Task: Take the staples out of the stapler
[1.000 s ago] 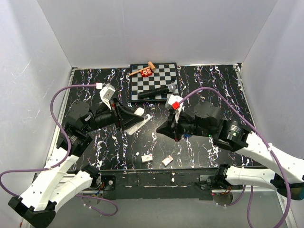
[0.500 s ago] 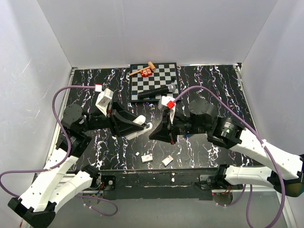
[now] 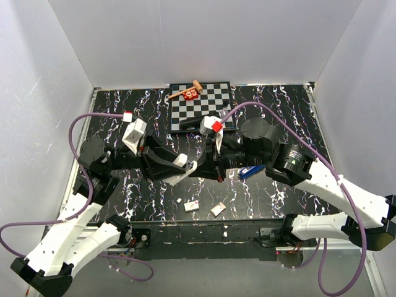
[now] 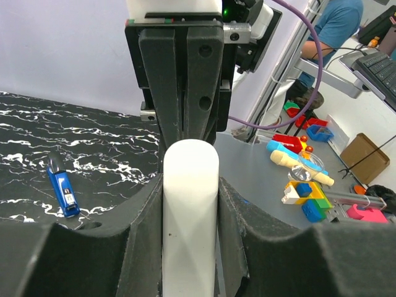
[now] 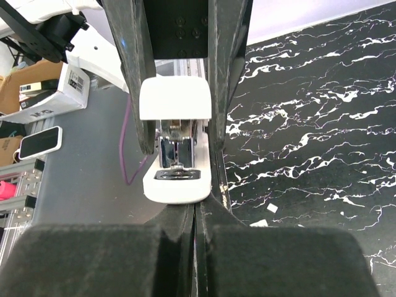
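right wrist: white stapler (image 5: 176,102) hinged open, grasped by left gripper (image 5: 179,154); right gripper (image 5: 195,218) clenched.

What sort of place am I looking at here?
Most likely a robotics lab: robot arms on a black marbled table boxed in by white panels, and beyond it the left wrist view shows a person near a keyboard and a bench of colourful toys.
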You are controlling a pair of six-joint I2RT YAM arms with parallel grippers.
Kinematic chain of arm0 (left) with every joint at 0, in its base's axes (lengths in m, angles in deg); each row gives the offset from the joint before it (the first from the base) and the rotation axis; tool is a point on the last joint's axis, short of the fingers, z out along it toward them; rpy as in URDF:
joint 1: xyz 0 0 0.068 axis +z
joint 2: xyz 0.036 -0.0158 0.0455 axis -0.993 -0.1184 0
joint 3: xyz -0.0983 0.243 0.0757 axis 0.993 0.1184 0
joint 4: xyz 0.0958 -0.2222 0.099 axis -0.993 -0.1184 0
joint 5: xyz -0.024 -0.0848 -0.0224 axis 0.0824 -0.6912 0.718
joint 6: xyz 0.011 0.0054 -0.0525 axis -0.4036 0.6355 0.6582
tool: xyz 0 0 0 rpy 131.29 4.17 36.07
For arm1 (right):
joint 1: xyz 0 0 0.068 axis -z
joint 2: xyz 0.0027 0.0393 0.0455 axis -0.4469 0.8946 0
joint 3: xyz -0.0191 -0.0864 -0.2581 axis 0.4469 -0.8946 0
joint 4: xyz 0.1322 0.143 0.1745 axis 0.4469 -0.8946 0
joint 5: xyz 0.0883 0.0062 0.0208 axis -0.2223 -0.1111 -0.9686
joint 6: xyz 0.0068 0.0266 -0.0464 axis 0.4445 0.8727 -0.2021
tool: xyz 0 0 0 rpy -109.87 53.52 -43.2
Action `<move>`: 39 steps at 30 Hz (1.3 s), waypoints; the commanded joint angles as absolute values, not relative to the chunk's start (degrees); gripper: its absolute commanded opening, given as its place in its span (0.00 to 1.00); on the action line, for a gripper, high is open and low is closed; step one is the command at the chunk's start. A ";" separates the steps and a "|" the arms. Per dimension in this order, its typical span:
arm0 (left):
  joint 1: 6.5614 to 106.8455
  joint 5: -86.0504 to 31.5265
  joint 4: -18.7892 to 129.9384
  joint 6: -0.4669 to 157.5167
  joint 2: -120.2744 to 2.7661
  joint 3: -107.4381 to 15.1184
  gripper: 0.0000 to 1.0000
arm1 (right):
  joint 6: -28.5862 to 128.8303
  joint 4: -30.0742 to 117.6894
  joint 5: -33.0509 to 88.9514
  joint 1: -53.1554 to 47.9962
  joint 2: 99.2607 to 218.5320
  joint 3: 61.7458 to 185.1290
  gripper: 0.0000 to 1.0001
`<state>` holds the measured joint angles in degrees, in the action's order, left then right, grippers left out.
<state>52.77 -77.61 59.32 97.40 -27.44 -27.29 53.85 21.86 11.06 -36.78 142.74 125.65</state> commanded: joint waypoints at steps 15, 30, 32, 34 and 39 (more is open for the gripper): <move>43.57 -80.61 48.20 87.52 -36.34 -29.71 0.00 | 51.92 21.56 1.94 -36.82 153.40 141.40 0.01; 43.04 -68.93 43.53 82.85 -32.22 -31.03 0.00 | 47.79 20.05 11.15 -36.47 144.63 129.74 0.01; 43.04 -67.78 44.15 82.94 -31.25 -31.12 0.00 | 47.96 20.67 13.00 -35.95 141.99 126.66 0.01; 42.95 -66.90 44.42 82.94 -31.16 -31.38 0.00 | 48.49 20.85 14.49 -35.42 139.53 124.19 0.01; 42.95 -63.40 44.24 82.41 -30.90 -32.52 0.00 | 50.51 21.02 18.53 -33.66 134.43 118.92 0.01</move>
<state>43.24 -68.54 43.67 83.44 -31.88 -30.15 49.24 15.72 13.77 -34.75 138.61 121.45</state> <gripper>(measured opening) 0.333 0.020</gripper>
